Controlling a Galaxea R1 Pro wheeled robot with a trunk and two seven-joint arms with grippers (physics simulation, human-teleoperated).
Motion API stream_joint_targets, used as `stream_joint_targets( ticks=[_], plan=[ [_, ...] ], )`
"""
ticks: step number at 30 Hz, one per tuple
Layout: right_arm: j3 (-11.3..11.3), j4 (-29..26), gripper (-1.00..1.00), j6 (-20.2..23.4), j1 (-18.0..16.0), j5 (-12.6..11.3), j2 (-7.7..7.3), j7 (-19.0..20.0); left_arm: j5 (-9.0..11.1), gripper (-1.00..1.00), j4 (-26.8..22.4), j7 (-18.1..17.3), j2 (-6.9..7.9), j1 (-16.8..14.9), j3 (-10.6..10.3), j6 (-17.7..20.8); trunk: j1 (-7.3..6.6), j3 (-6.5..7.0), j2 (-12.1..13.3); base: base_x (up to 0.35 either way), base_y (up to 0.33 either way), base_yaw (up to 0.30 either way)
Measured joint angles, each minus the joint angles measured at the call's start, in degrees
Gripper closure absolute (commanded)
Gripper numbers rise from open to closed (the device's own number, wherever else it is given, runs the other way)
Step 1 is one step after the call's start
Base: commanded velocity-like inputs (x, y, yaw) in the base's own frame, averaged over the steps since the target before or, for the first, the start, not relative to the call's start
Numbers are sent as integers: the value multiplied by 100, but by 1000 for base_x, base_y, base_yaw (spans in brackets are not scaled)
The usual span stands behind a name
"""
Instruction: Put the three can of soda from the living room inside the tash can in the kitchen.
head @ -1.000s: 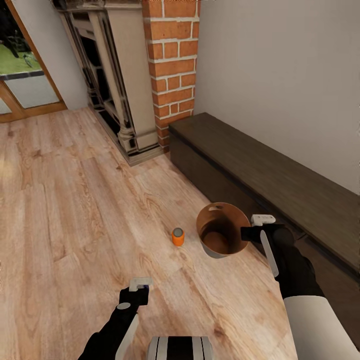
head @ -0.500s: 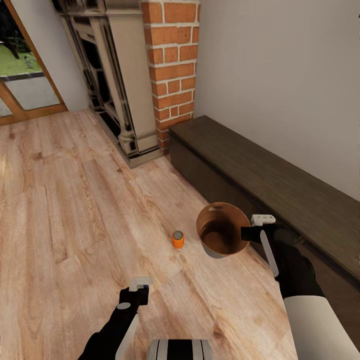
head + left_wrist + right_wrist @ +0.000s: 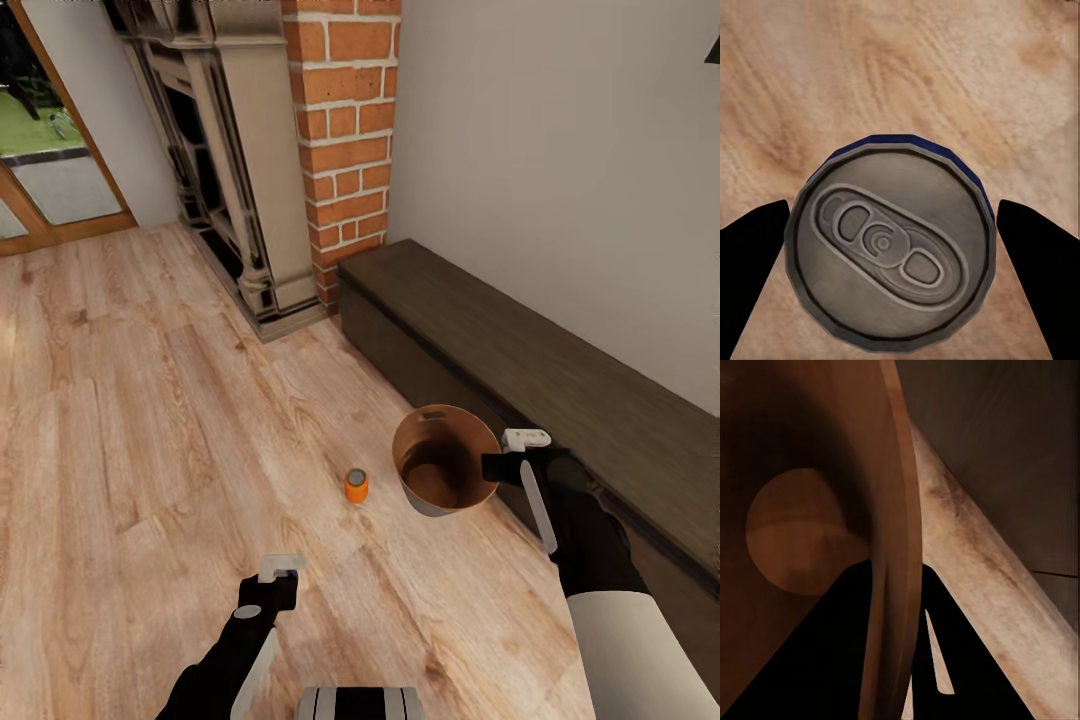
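Slowly the whole head view has shifted since a second ago: fireplace (image 3: 250, 170), cabinet (image 3: 560, 380) and floor (image 3: 130, 400) sit a little differently in frame, so the camera has moved, not the room. The orange can (image 3: 356, 485) stands upright on the plank floor, just beside the bin (image 3: 445, 472) and apart from it; it looks slightly smaller and lower in frame than before, which suggests the robot is rising or backing off, leaving that can uncollected for now. The right gripper (image 3: 503, 467) is clamped on the bin's rim, one finger inside and one outside, holding the bin up beside the long dark cabinet. The bin is a round tapered bucket, pale outside, orange-brown inside, with a small slot near the rim; what shows of its bottom looks bare. The left gripper (image 3: 278, 577) hangs low over the floor near the robot's body. Its wrist view looks straight down on the grey top of a blue can (image 3: 889, 247), pull-tab clear, dark fingers (image 3: 754, 259) on either side; they appear to grip it, though contact is not plainly visible. Judging from this, the blue can should go into the bin next
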Motion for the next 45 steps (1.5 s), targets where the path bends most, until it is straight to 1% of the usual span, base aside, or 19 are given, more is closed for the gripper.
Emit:
stream_joint_targets(
  ticks=[20, 45],
  plan=[
    [5, 2, 100, 0, 0, 6, 0, 0, 0, 100, 0, 0, -1, 2, 2, 0, -439, 366, 802, 0, 0, 0],
    [9, 3, 100, 0, 0, 3, 0, 0, 0, 100, 1, 0, 0, -1, 2, 0, -988, 1033, 1805, 0, 0, 0]
  ],
)
